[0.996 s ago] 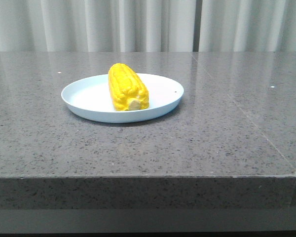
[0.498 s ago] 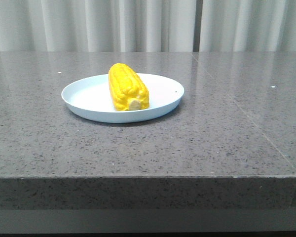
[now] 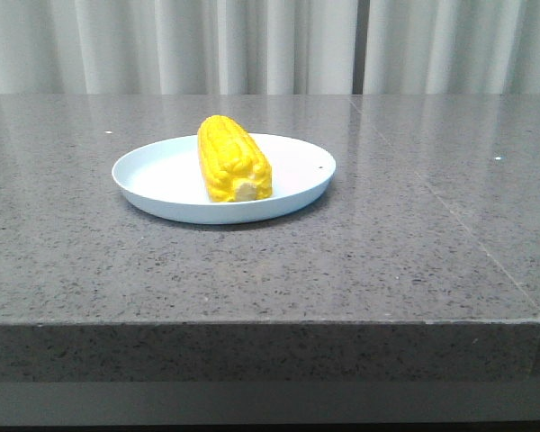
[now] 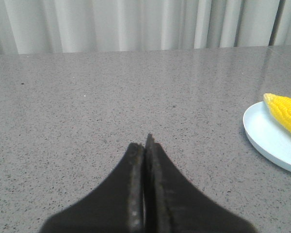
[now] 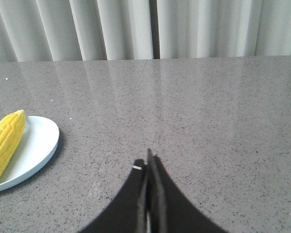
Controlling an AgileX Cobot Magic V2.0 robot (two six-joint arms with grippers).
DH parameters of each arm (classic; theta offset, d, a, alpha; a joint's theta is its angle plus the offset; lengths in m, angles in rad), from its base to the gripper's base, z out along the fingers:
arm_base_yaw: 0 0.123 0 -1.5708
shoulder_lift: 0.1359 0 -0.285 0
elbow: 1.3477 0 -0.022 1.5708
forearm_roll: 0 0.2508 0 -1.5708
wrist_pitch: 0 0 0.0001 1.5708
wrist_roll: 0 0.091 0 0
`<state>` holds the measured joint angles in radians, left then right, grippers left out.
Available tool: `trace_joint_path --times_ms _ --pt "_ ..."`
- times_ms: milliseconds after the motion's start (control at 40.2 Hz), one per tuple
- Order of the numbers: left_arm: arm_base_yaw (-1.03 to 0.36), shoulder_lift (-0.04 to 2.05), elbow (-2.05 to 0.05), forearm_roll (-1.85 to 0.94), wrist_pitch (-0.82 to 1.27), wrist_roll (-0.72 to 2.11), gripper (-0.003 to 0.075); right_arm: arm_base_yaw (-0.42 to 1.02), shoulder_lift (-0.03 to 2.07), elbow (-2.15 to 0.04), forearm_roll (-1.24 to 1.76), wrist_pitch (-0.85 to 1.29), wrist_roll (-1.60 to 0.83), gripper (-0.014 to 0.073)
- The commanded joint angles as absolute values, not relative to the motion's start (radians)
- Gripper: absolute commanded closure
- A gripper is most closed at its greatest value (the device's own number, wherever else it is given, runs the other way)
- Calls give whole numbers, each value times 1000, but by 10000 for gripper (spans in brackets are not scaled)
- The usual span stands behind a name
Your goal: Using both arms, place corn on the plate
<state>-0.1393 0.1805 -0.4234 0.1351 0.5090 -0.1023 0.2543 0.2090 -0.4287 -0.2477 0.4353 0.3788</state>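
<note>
The corn [image 3: 233, 159] lies on its side inside the plate [image 3: 153, 180], near the plate's middle, its paler stub end turned toward the front rim and its tapered tip toward the far rim. It rests on the plate's floor with nothing touching it. The plate itself sits flat on the grey speckled table [image 3: 270, 261], with pale curtains [image 3: 270, 45] hanging beyond the table's far edge.

Neither arm shows in the front view. In its own wrist view the left gripper [image 4: 145, 145] has its black fingers pressed together with nothing between them, hovering over bare tabletop well apart from the plate, which appears only at the edge of that view. The right gripper [image 5: 148, 162] is likewise closed and empty, over bare table on the plate's other side, also well apart from it.

By the look of things the task is done: the corn is on the plate, released, and both arms are clear. Nothing seems left beyond parking the arms
</note>
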Motion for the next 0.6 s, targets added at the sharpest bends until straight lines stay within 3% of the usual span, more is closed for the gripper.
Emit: trace_joint_path --times_ms 0,249,423,572 --pt "-137 191 -448 142 430 -103 741 248 218 -452 -271 349 373 657" --pt "-101 114 -368 126 365 -103 741 248 218 -452 -271 349 373 657" --pt "-48 -27 -218 83 291 -103 741 248 218 -452 -271 349 373 657" --pt "-43 -23 -103 52 210 -103 741 248 218 -452 -271 350 373 657"
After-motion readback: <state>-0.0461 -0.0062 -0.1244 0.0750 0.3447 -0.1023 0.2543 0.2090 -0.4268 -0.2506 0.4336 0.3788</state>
